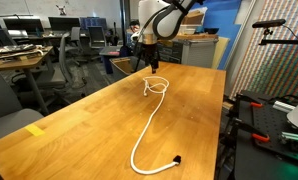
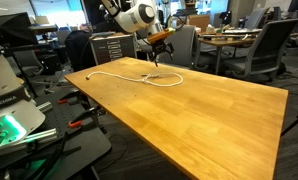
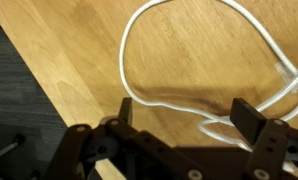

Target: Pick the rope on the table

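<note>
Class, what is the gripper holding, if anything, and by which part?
Nothing. The gripper is open over the rope, which lies on the table.

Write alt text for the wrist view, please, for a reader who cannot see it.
A thin white rope loops across a light-brown wooden table, one strand running between the robot's open black jaws at the bottom edge. At left, dark floor shows.
</note>
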`<state>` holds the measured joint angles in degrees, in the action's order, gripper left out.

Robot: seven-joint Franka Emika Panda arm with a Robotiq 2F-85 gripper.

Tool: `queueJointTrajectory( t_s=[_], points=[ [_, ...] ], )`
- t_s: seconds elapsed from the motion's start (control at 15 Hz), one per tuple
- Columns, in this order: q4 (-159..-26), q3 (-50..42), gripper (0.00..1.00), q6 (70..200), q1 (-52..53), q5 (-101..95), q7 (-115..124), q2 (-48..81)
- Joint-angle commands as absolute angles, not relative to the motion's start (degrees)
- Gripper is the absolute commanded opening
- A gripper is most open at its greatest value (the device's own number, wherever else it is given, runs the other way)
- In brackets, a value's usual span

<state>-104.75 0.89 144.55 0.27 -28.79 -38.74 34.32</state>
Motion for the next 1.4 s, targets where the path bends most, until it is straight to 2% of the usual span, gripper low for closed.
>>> queueJointTrajectory(
  t_s=[0.0,1.07,1.33],
  points=[
    [-105.5,3.2,1.00,147.7,-2.8,-26.8,-45.8,36.5],
    [-103.2,7.9,1.00,147.1,-5.3,-18.4,-63.6,38.5],
    [-101.9,9.1,0.95,146.2,-4.9,-15.4,-64.7,39.4]
  ],
)
